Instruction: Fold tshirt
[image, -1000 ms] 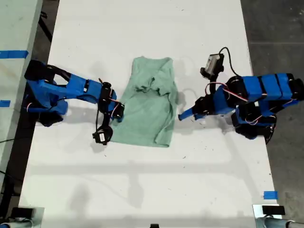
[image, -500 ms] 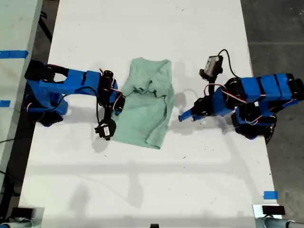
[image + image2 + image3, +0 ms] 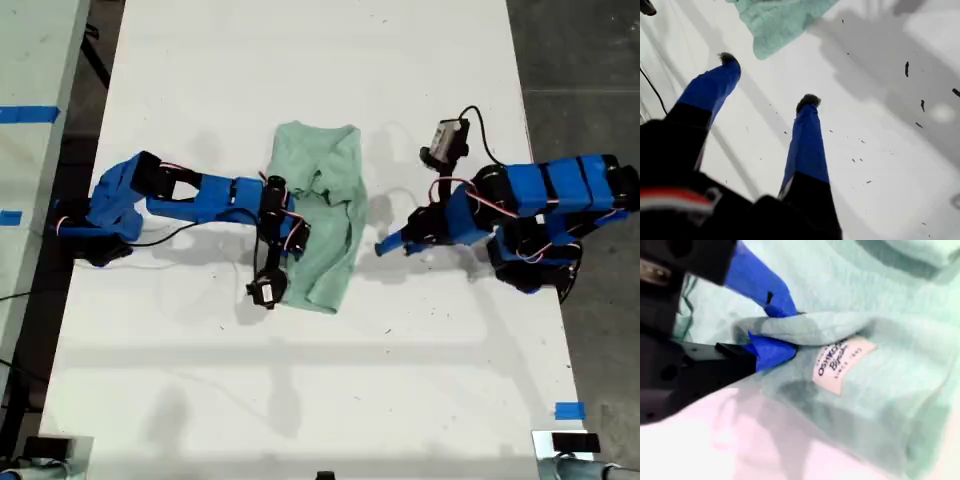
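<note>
Since a second ago my second gripper (image 3: 292, 232) has swept from the t-shirt's (image 3: 318, 230) edge on the exterior view's left toward its middle, dragging that side over, so the cloth is narrower. The jaws pinch a fold of fabric beside the neck label (image 3: 837, 362). My first gripper (image 3: 767, 80), on the exterior view's right, hangs spread and empty over the white table (image 3: 300, 400), just short of the hem. I judge one lengthwise fold is underway; crosswise folding remains. The shirt lies mid-table, its long axis running near to far.
</note>
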`<state>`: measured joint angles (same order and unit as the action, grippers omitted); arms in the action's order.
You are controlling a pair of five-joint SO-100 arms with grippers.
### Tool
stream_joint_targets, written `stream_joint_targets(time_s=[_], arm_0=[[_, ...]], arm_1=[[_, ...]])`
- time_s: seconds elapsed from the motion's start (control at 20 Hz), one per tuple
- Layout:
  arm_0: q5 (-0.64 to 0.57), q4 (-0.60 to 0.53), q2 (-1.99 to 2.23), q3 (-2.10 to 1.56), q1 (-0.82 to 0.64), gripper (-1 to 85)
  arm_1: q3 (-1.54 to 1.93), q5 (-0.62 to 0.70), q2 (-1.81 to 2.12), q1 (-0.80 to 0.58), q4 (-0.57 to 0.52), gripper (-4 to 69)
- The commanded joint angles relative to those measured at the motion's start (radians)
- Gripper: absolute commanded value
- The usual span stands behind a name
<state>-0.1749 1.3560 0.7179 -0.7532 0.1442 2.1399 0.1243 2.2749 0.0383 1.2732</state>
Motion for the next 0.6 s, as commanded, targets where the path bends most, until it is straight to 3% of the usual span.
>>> stream_joint_targets(time_s=[0.0, 0.2, 0.4, 0.45, 0.55], arm_0=[[-0.023, 0.029, -0.043, 0.051, -0.051, 22.6], [-0.005, 0.224, 0.16, 0.032, -0.021, 25.8], [0.043, 0.518, 0.454, -0.086, 0.008, 27.3], [0.055, 0.545, 0.522, -0.173, 0.011, 27.7], [0.084, 0.485, 0.692, -0.423, 0.026, 28.0]], arm_1=[[-0.005, -0.014, 0.029, 0.023, -0.026, 23.3], [0.011, -0.029, 0.034, 0.032, -0.008, 23.5], [0.048, -0.061, 0.089, 0.055, 0.066, 25.6], [0.071, -0.075, 0.129, 0.063, 0.086, 25.8], [0.123, -0.109, 0.213, 0.083, 0.123, 26.0]])
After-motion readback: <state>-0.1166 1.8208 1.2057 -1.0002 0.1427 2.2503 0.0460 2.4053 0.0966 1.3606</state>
